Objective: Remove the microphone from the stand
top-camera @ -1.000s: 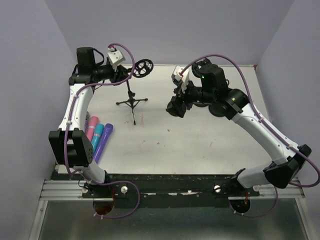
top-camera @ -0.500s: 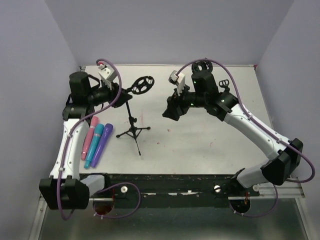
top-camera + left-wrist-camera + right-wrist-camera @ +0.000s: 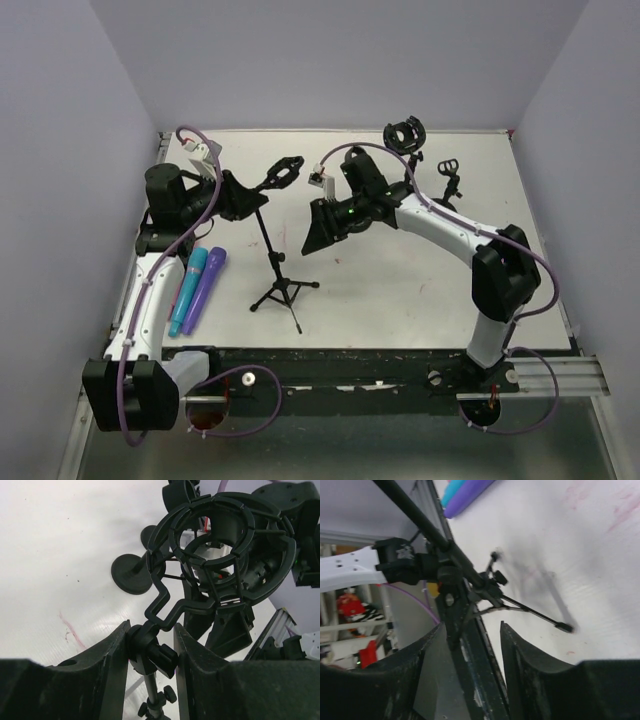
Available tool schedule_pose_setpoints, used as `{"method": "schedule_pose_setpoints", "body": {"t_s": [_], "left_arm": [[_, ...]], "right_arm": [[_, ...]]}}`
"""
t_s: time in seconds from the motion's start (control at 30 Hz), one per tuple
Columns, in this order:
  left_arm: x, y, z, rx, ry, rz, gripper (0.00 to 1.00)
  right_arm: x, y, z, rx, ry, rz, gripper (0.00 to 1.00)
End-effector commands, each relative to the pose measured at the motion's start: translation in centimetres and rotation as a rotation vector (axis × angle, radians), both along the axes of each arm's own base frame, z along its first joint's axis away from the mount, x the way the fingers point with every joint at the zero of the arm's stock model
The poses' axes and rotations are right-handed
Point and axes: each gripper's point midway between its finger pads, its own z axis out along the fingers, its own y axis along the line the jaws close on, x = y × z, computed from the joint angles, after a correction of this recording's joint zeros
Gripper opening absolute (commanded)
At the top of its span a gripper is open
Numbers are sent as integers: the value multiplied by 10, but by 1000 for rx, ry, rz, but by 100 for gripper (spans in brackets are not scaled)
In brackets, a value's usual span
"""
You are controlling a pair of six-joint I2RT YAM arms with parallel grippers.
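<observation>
Two-handed hold stage: bracing the stand (image 3: pixel 270 250) with left gripper (image 3: pixel 151 640) clenched below the shock mount (image 3: pixel 172 527), with right gripper (image 3: pixel 470 635) parted, empty. Next, likely: confirm mount contents; none visible.

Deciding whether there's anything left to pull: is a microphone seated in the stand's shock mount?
No, the shock mount is an empty ring you can see straight through.

Robot lab cell: lavender enclosure walls (image 3: pixel 60 150), white table (image 3: pixel 400 290), aluminium rail (image 3: pixel 570 375).
</observation>
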Motion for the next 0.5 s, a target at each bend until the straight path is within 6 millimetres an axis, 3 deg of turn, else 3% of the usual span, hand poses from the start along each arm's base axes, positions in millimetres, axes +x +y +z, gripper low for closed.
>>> {"method": "schedule_pose_setpoints", "body": {"t_s": [0.0, 0.17, 0.37, 0.47], "left_arm": [[16, 7, 13, -71, 2, 79, 0], [23, 12, 7, -91, 22, 94, 0], [29, 17, 7, -129, 53, 130, 0], [31, 18, 6, -144, 75, 141, 0]], "right_arm": [[-11, 20, 23, 159, 212, 55, 52], [-1, 30, 18, 173, 235, 49, 50], [11, 37, 3, 156, 257, 11, 61], [14, 42, -2, 160, 272, 5, 62]]}}
